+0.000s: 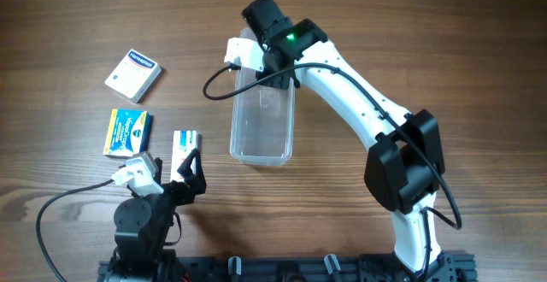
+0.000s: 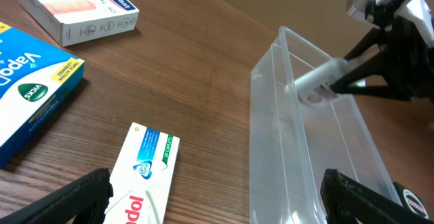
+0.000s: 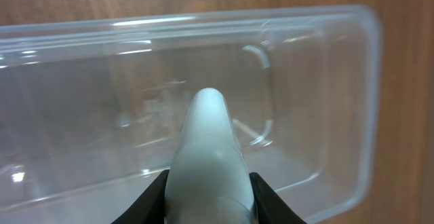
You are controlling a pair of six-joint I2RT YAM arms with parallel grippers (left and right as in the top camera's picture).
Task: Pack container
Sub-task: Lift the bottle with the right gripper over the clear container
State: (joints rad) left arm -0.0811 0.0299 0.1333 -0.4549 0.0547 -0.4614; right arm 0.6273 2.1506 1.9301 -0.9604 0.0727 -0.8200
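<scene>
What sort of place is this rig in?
Probably a lab test bench: bare wood-grain table, clear container, three small pharmacy boxes laid out, white tube in the right arm's jaws.

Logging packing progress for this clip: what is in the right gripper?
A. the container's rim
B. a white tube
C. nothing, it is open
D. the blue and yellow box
B: the right gripper is shut on a white tube, whose rounded tip points over the open container.
</scene>
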